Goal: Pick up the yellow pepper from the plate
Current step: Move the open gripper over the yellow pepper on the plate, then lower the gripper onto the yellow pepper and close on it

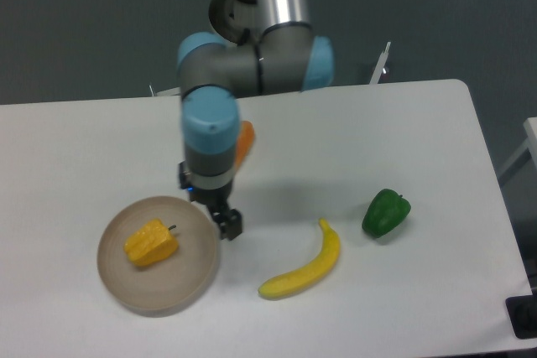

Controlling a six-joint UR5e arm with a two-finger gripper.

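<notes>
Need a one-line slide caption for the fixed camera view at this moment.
UR5e gripper poised at the right rim of the plate, beside the yellow pepper; banana and green pepper lie to the right.

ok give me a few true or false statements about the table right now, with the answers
1. The yellow pepper lies on the plate. True.
2. The gripper is holding the yellow pepper. False: it is over the plate's right rim, apart from the pepper.
3. The banana lies between the plate and the green pepper. True.
4. The green pepper is on the plate. False: it sits on the table, right of the banana.
5. The orange wedge is fully visible. False: the arm covers most of it.
</notes>
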